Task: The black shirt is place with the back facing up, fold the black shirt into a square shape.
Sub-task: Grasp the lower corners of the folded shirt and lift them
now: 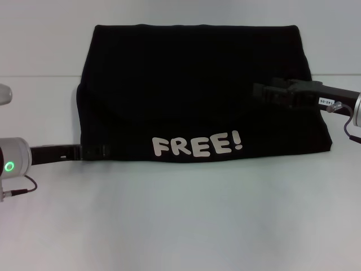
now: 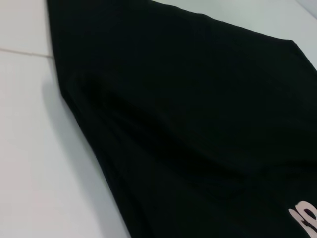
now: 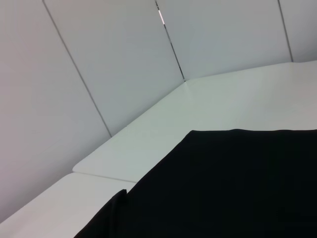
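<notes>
The black shirt [image 1: 192,90] lies folded into a wide block on the white table [image 1: 180,226]. White "FREE!" print [image 1: 197,145] faces up along its near edge. My left gripper [image 1: 95,151] reaches in low at the shirt's near left corner, against the fabric edge. My right gripper [image 1: 264,92] hovers over the shirt's right side, black against the cloth. The left wrist view shows the black shirt [image 2: 198,124] with soft creases along its side edge and a bit of the print [image 2: 304,218]. In the right wrist view, the black shirt [image 3: 223,188] shows a straight folded edge.
Bare white table surrounds the shirt in front and on both sides. A table seam [image 1: 39,76] runs behind the shirt's left side. Grey wall panels [image 3: 99,74] rise beyond the table's far edge in the right wrist view.
</notes>
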